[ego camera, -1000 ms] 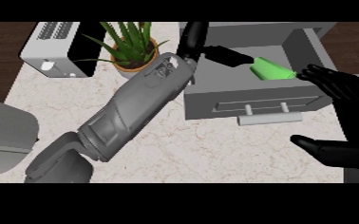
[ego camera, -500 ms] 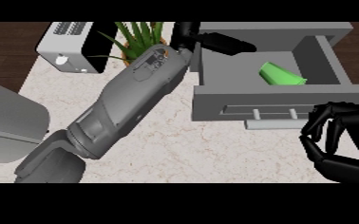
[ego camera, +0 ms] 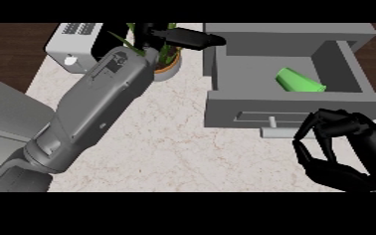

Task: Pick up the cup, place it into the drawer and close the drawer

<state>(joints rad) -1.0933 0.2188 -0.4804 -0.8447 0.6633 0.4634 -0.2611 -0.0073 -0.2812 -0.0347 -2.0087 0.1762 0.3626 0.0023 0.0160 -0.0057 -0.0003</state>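
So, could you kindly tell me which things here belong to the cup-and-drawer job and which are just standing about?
Part of the job:
- green cup, lying inside the drawer
- open drawer with its handle
- right hand, curled by the handle
- left hand, at the drawer's back left corner

Just standing about:
- potted plant
- toaster

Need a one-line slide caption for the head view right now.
Green cup lies in the open drawer; right hand curled near its handle, left hand open above the potted plant.
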